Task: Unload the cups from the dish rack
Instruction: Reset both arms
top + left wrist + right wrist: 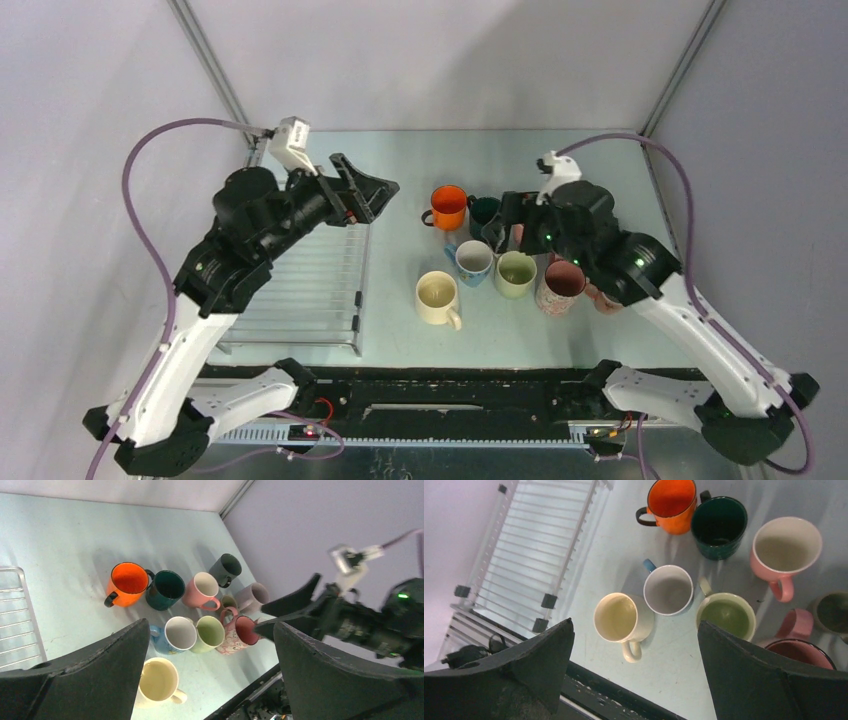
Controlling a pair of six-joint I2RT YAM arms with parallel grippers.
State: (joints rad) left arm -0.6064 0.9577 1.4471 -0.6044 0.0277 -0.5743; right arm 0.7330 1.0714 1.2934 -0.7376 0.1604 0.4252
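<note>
Left end effector [372, 195] jaws apart, near dish rack [310, 280] | right end effector [634, 625] jaws apart above cups [515, 272] clustered upright on counter [400, 330]

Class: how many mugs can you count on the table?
10. Far row: orange, teal, pink, dark grey. Middle row: light blue, green, patterned pink. Nearest: cream. Right side: olive, pale lilac. The right arm may hide more.

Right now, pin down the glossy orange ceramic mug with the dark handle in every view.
Top external: orange mug mid-table, left end of the far row.
Left wrist: orange mug left of centre.
Right wrist: orange mug at the top edge, centre.
Shared landmark: the dark teal ceramic mug beside it, on its right in all three.
</note>
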